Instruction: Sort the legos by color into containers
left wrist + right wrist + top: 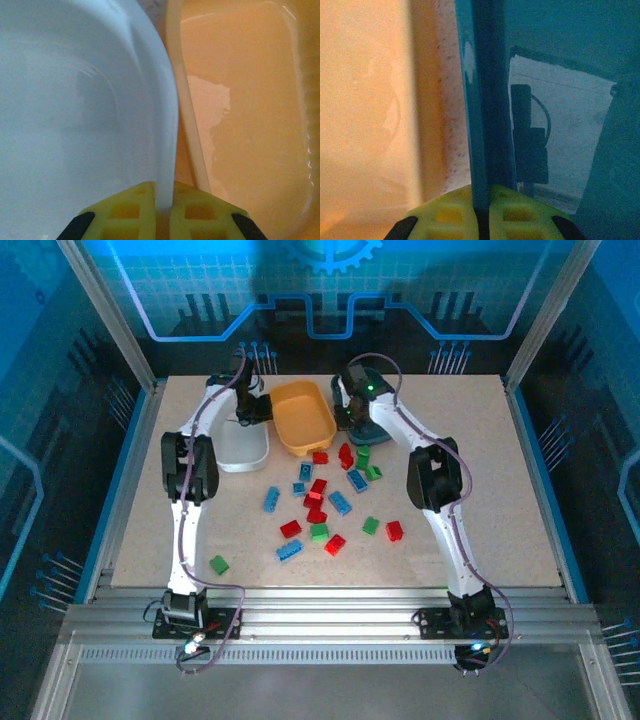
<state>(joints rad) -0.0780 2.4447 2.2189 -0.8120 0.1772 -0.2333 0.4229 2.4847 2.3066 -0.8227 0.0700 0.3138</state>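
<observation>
White tray (150, 90) is pinched at its rim by the left gripper (164, 195); the right gripper (481, 200) pinches the teal tray (490, 100) at its wall.

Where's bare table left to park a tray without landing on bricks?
Widest bare stretch: the table right of the right arm, out to its right edge. The far right corner past the teal tray is bare too. Near left holds one green brick. Crowded: the middle between the arms, near side of the orange tray, scattered with bricks.
</observation>
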